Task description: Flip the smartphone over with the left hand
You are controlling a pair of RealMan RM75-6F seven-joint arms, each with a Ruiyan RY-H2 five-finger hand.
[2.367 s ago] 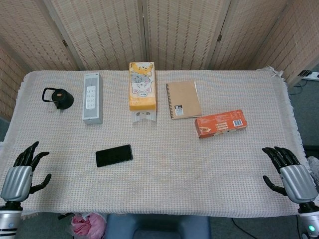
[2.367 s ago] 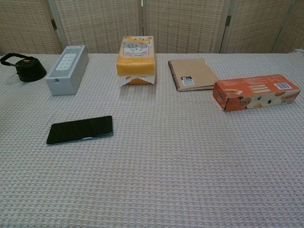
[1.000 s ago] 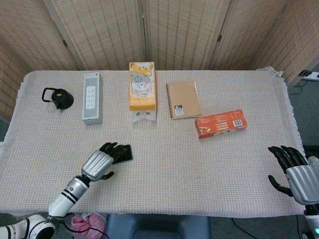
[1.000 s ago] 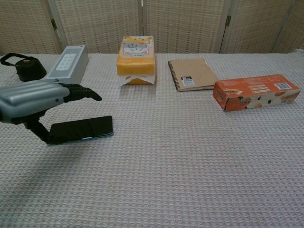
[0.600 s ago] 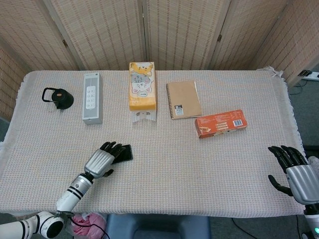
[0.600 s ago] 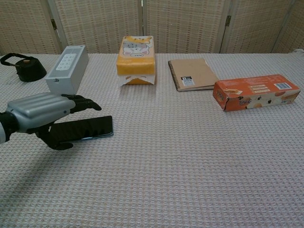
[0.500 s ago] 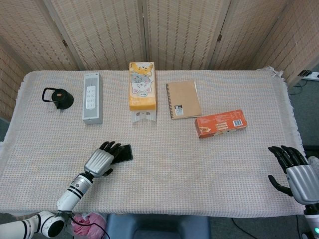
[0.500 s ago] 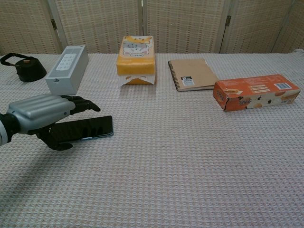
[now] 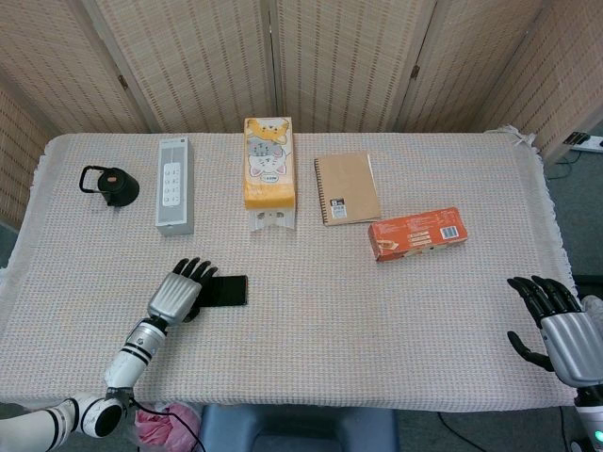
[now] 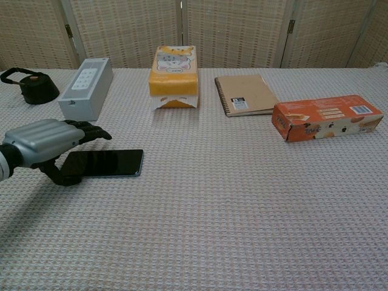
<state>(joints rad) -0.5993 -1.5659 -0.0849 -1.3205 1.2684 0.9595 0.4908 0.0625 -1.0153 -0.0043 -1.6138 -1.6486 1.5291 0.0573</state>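
Item: flat black glossy smartphone (image 9: 222, 290), lying dark face up on the beige woven cloth of the table (image 9: 311, 348), near the front left, long side running left to right. Not yet turned over.

Left hand (image 9: 177, 292): silver-backed with black fingers, set over the phone's left end, palm down. In the chest view the fingers (image 10: 91, 131) reach out above the phone and the thumb drops beside its near-left corner. Whether the thumb or fingers actually touch the phone cannot be told; nothing is lifted, so it grasps nothing as yet.

Right hand (image 9: 554, 325): at the front right edge of the table, well apart from the phone, fingers spread, holding nothing.

Progress: approach made, hand placed at the phone's end. Remaining, by judgement: get a purchase on an edge, raise it, tip the phone onto its other face, release.

Other stock, along the far side, untouched:
- small black kettle-shaped object with a loop handle (image 9: 108, 185)
- grey rectangular box with a button panel (image 9: 174, 184)
- yellow tissue box with a cartoon cat (image 9: 268, 162)
- brown spiral-bound notebook (image 9: 347, 188)
- orange cardboard carton (image 9: 417, 233)
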